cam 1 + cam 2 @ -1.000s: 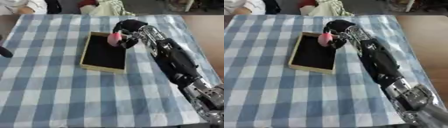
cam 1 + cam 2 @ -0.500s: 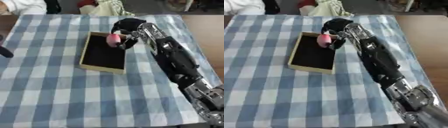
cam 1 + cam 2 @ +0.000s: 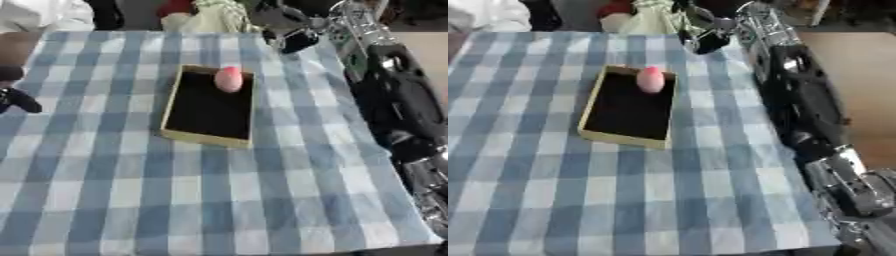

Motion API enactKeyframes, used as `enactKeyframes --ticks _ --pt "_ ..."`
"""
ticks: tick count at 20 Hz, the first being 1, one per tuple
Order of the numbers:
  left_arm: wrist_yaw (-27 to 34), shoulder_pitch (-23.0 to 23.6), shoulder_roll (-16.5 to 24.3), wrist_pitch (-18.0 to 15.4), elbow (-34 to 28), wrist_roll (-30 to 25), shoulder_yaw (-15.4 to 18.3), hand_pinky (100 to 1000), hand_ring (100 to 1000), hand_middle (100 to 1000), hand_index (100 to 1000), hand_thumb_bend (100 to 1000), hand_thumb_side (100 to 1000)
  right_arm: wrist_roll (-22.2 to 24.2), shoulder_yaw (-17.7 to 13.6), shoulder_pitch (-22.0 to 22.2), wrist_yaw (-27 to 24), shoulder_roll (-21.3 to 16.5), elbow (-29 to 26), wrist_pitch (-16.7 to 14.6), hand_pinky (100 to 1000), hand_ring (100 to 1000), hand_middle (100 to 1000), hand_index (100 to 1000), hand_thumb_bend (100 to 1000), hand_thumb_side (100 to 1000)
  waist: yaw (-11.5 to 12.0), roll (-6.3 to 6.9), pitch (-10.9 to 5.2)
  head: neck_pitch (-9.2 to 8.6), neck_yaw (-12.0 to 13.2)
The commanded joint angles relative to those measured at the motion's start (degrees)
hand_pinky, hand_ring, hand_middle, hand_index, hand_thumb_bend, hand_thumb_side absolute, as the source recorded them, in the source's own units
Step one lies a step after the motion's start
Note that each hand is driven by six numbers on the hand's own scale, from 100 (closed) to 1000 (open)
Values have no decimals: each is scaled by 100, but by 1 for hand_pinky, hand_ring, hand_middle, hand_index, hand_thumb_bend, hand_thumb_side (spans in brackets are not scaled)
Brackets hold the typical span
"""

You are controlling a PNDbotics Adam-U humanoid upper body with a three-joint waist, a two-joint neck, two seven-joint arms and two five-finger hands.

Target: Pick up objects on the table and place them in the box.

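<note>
A pink egg-shaped object (image 3: 228, 79) lies inside the box (image 3: 203, 139), at its far end. The box is a shallow tan tray with a black inside, set on the checked cloth left of my right arm. My right hand (image 3: 290, 31) hovers beyond the box's far right corner, open and apart from the pink object, holding nothing. Its arm (image 3: 798, 100) runs down the right side of the table. Part of my left hand (image 3: 17, 100) shows at the left edge in the left eye view only.
A blue-and-white checked cloth (image 3: 219, 200) covers the table. A pale bundle of fabric (image 3: 210, 20) sits at the far edge behind the box. The cloth's right edge (image 3: 815, 165) lies close under my right arm.
My right hand has let go of the pink object, which now lies in the box's far end. The hand has drawn back to the far right. The view has not shifted.
</note>
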Motion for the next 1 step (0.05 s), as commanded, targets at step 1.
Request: enactKeyframes --ticks 1 --pt "-44 -43 95 -22 -110 22 36 615 794 721 754 100 597 -287 -227 109 -305 -442 -553 101 838 686 680 817 100 293 -27 27 -89 -5 63"
